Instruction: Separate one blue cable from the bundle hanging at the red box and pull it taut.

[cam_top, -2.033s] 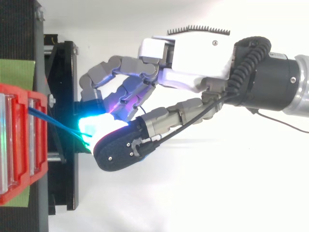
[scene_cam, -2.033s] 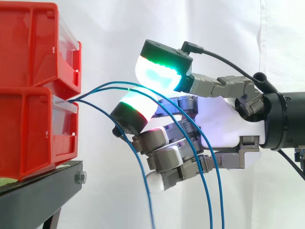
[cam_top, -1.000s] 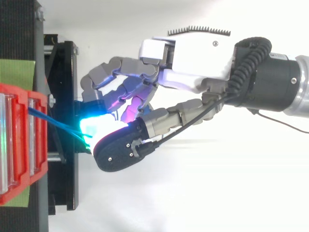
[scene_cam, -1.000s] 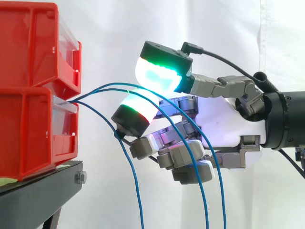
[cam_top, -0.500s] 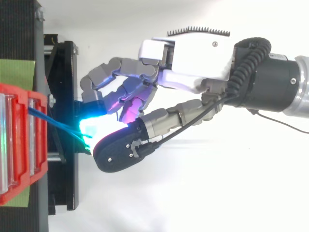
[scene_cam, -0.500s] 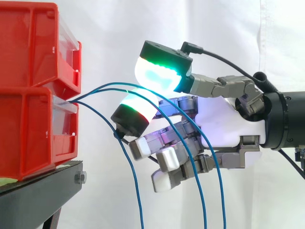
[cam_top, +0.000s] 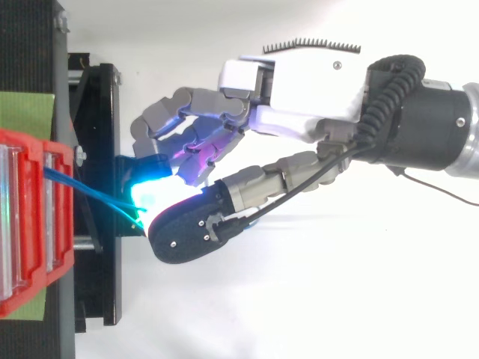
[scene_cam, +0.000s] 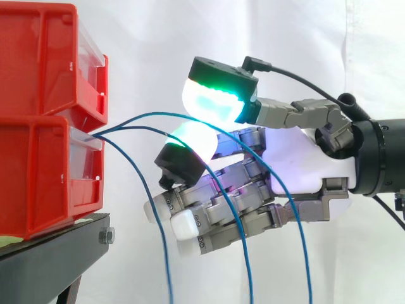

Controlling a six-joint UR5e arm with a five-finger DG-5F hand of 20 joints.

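Right of 2 stacked red plastic bins [scene_cam: 44, 126] on a black metal stand [scene_cam: 57, 253], the white-and-grey robot hand [scene_cam: 297, 161] reaches in from the right; its green-glowing thumb pad [scene_cam: 212, 101] and a pale fingertip [scene_cam: 193, 139] close narrowly on the uppermost thin blue cable [scene_cam: 149, 114], which arcs out of the lower bin; 2 more blue cables [scene_cam: 136, 127] hang slack below, crossing the half-curled fingers.

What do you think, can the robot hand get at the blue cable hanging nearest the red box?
Probably yes: that blue cable hangs free beside the robot hand, nothing between them.
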